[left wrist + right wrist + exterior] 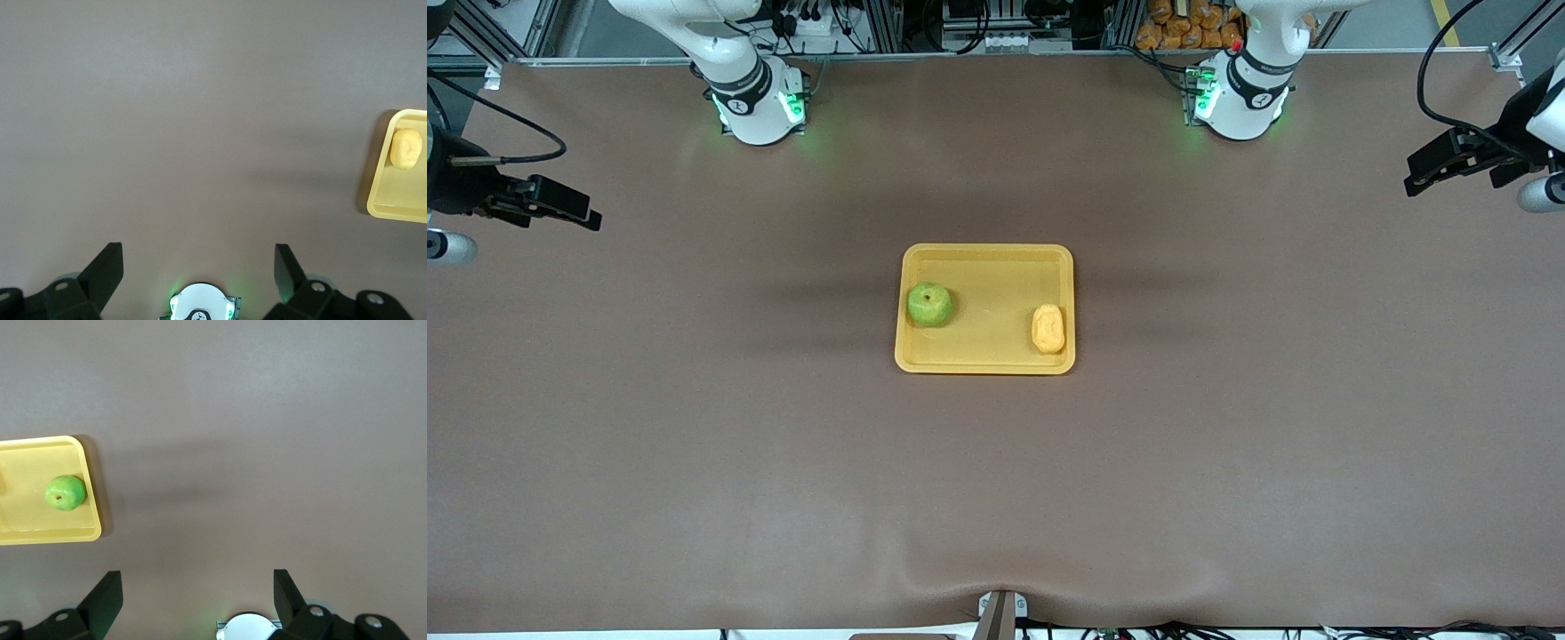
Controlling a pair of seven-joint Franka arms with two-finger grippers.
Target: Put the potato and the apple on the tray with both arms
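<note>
Potato and apple are seen lying in the yellow tray at mid-table, well apart: apple at the right arm's end, potato at the left arm's end. Left gripper is held above bare table at its own end, jaws spread wide, nothing gripped. Right gripper is likewise raised, wide open, empty.
</note>
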